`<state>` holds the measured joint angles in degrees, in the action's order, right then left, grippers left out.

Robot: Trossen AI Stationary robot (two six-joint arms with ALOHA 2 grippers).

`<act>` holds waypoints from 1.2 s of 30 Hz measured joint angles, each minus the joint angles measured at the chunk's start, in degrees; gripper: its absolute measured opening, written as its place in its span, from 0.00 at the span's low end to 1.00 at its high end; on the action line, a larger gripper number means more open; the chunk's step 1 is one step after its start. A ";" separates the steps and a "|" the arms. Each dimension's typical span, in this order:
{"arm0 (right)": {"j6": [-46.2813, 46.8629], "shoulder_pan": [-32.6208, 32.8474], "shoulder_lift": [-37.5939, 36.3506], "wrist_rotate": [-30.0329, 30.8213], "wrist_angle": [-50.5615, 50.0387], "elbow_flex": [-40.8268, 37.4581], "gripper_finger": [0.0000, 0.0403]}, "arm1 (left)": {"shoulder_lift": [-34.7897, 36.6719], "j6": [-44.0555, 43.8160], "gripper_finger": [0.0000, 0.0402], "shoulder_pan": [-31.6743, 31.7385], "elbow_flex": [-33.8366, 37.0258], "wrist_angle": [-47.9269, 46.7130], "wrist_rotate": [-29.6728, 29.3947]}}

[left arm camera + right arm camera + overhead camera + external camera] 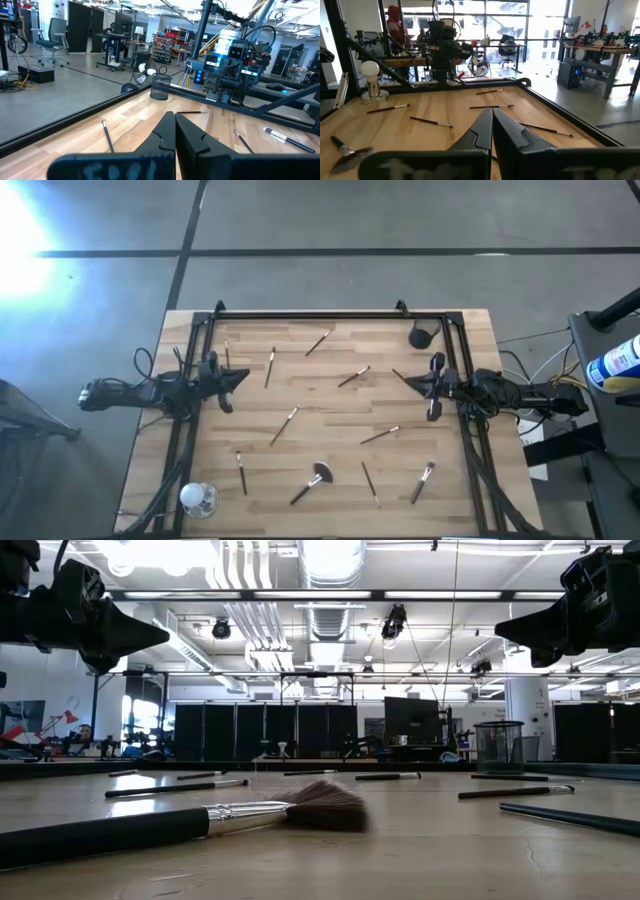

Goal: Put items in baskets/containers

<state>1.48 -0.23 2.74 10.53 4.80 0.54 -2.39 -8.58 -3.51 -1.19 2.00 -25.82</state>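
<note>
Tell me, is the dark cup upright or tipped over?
Upright. The dark cup stands on its base with its open rim up; the left wrist view shows the same.

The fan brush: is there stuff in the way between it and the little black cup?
Yes, a bit. The fan brush lies near the table's front edge, and the black cup sits at the far right corner. Two thin brushes lie scattered on the wood between them. Lifted over them, nothing visible blocks it.
</note>
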 joint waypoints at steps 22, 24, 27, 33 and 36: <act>3.28 -0.19 0.63 11.99 7.26 0.04 0.02 | -0.02 -1.12 0.00 0.09 0.62 4.18 -1.56; 4.83 -0.20 1.70 14.27 6.51 0.04 0.02 | -0.04 -1.02 0.00 0.09 0.66 3.54 -1.69; 9.18 -0.15 4.08 16.46 6.36 0.04 0.02 | -0.02 -0.89 0.00 0.09 0.70 3.52 -3.31; 19.21 -0.17 10.60 23.11 -0.27 3.29 0.02 | -0.40 -3.09 0.00 0.13 0.72 3.44 -4.11; 22.37 -0.27 14.87 24.19 -9.37 8.33 0.03 | -0.98 -2.54 0.00 0.13 0.74 3.39 -4.11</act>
<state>23.85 -0.50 17.62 34.72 -4.57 8.87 -3.37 -11.12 -3.38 -0.45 5.39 -29.93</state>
